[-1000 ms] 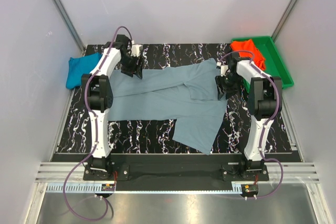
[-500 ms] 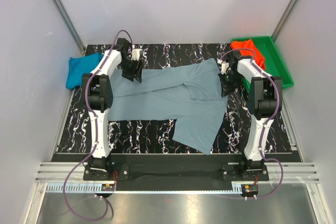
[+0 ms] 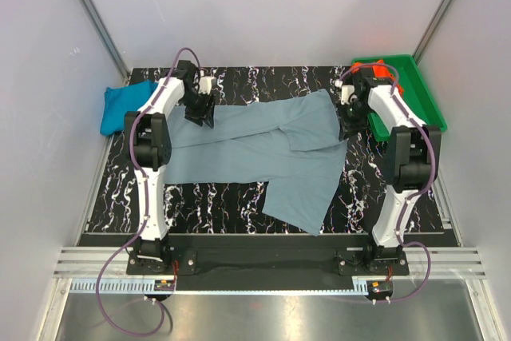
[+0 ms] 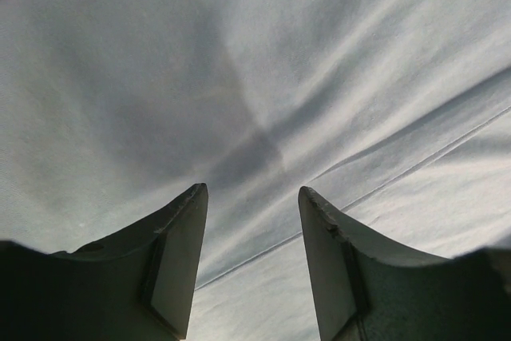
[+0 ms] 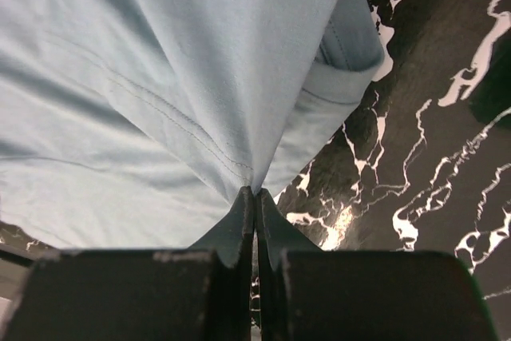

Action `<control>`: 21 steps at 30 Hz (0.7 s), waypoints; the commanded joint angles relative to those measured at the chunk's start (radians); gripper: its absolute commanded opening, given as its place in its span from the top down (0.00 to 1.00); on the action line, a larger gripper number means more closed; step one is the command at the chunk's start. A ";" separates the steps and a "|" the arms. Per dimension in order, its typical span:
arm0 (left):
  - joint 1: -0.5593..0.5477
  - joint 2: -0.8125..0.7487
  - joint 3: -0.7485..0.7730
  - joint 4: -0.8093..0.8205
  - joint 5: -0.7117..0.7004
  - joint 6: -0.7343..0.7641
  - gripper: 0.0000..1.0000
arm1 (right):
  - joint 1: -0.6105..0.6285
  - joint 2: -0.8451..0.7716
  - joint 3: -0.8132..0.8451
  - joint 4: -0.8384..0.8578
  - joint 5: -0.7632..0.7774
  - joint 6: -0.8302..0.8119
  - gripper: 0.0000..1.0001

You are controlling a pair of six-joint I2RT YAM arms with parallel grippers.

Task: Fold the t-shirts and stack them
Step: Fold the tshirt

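A dusty grey-blue t-shirt (image 3: 263, 149) lies spread across the black marbled table. My right gripper (image 3: 347, 127) is at its right edge. In the right wrist view the gripper (image 5: 255, 191) is shut on a pinch of that shirt (image 5: 160, 77), which rises in a tent into the fingertips. My left gripper (image 3: 200, 113) is over the shirt's far left corner. Its jaws (image 4: 251, 189) stand apart with the flat cloth (image 4: 239, 77) beneath them. A bright teal-blue t-shirt (image 3: 120, 105) lies bunched at the table's left edge. An orange-red t-shirt (image 3: 382, 76) sits in the green tray.
The green tray (image 3: 421, 95) stands at the back right, just behind my right arm. Bare marbled table (image 3: 215, 197) shows in front of the shirt and beside the right gripper (image 5: 431, 117). Grey walls close in the left, right and back.
My right gripper has shut on the grey-blue shirt's right edge, and has lifted it a little off the table. The left gripper has narrowed a little and shifted slightly on the far left corner.
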 commanded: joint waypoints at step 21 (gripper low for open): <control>0.000 -0.024 0.013 0.015 0.008 -0.003 0.46 | -0.004 -0.205 -0.079 -0.087 -0.123 0.050 1.00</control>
